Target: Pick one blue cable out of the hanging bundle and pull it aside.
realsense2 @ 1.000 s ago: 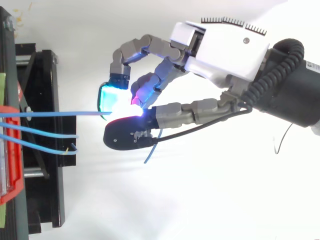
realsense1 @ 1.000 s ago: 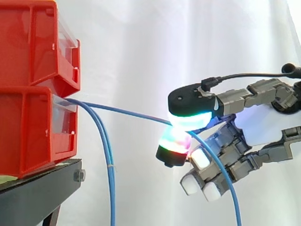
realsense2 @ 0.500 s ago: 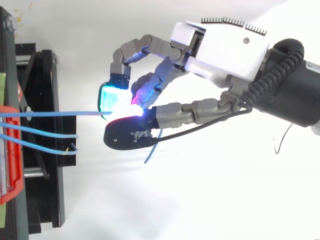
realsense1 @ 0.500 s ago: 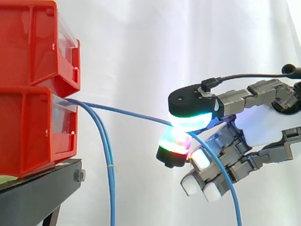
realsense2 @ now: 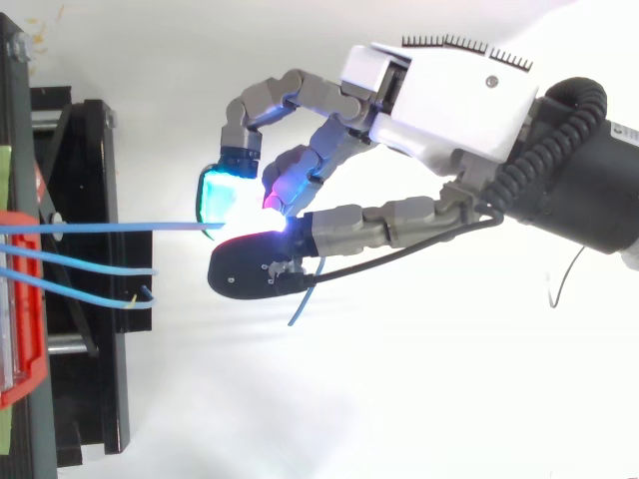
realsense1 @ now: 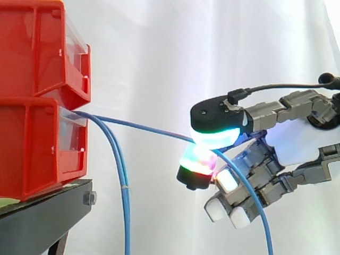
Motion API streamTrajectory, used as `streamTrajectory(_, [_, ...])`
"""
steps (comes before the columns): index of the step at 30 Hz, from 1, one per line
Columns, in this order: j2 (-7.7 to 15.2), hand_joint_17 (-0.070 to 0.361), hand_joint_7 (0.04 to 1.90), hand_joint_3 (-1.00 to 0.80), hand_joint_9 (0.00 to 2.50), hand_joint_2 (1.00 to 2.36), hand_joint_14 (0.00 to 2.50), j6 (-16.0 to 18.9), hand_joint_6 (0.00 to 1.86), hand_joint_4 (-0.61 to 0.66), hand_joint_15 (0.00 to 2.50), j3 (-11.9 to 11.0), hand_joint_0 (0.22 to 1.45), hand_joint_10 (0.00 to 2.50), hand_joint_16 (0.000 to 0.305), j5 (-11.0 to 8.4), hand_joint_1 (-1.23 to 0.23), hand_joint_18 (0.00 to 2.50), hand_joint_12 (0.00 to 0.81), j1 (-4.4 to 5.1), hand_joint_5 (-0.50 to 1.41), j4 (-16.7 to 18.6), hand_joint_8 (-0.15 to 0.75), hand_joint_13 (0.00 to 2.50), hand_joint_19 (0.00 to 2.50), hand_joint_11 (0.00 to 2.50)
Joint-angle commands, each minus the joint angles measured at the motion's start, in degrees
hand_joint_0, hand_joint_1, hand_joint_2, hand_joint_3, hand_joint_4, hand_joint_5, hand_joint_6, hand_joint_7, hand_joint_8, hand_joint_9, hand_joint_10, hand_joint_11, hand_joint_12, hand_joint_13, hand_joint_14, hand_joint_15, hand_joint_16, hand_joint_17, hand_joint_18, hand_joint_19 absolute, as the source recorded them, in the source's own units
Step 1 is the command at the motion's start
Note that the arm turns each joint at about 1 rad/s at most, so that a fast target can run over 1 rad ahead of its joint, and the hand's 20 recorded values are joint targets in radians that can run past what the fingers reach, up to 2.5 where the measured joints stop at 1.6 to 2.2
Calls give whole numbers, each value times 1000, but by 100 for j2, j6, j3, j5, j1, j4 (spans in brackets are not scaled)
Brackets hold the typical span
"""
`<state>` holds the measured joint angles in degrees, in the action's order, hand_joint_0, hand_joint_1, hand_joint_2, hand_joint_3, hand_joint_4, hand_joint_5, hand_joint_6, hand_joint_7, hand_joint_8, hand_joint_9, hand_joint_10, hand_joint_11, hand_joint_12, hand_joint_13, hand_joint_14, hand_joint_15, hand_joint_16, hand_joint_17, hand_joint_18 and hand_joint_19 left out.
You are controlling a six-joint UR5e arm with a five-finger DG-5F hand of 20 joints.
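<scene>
Nothing has shifted in a second: my hand (realsense1: 295, 141) keeps one blue cable (realsense1: 143, 127) pinched, held taut well aside of the hanging bundle (realsense1: 125, 202). The pull looks done.

Upper bin (realsense1: 42, 48) sits on lower bin (realsense1: 37, 149) at the left, both on a stand (realsense1: 42, 218), with a curtain (realsense1: 175, 53) behind. From the lower bin, the hanging cables (realsense1: 125, 202) drop just beside the stand. A single cable (realsense1: 143, 126) runs right to the hand (realsense1: 297, 139), is pinched between its fingertips (realsense1: 212, 139), then falls below it.
</scene>
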<state>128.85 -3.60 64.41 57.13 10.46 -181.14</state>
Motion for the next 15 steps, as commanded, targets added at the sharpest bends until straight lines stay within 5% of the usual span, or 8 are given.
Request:
streamTrajectory(1, [0, 122, 1216, 132, 1192, 1013, 19, 0, 927, 40, 593, 2, 594, 15, 54, 0, -837, 763, 404, 0, -78, 0, 351, 840, 550, 526])
streamTrajectory(15, [0, 121, 1210, 132, 1192, 1014, 20, 0, 928, 40, 593, 10, 593, 14, 54, 0, -835, 764, 402, 0, -78, 0, 349, 843, 544, 530])
